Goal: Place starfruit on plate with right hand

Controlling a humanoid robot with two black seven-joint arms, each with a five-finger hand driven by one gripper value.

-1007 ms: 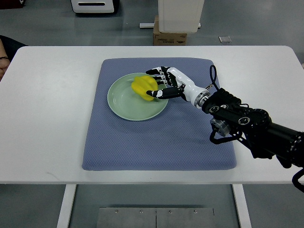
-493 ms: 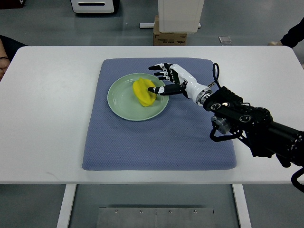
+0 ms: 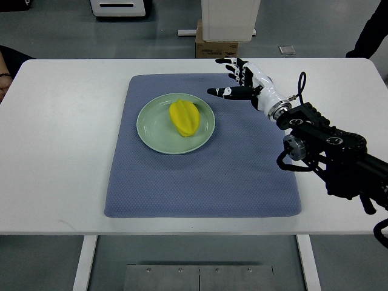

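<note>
A yellow starfruit [image 3: 185,117] lies on the pale green plate [image 3: 154,133], a little right of its middle. The plate rests on a blue-grey mat [image 3: 203,170]. My right hand [image 3: 233,79] is up and to the right of the plate, over the mat's far right part, apart from the fruit. Its fingers are spread and hold nothing. The black right arm [image 3: 327,151] comes in from the right edge. No left arm shows.
The mat lies on a white table [image 3: 60,151]. Beyond the far edge stand a white unit [image 3: 229,18] and a cardboard box [image 3: 217,47] on the floor. A person's dark sleeve [image 3: 371,30] shows at the top right, another person's arm [image 3: 6,66] at the left edge.
My right hand let go of the starfruit, which now lies on the plate. The hand opened and drew back up and to the right, away from the plate.
</note>
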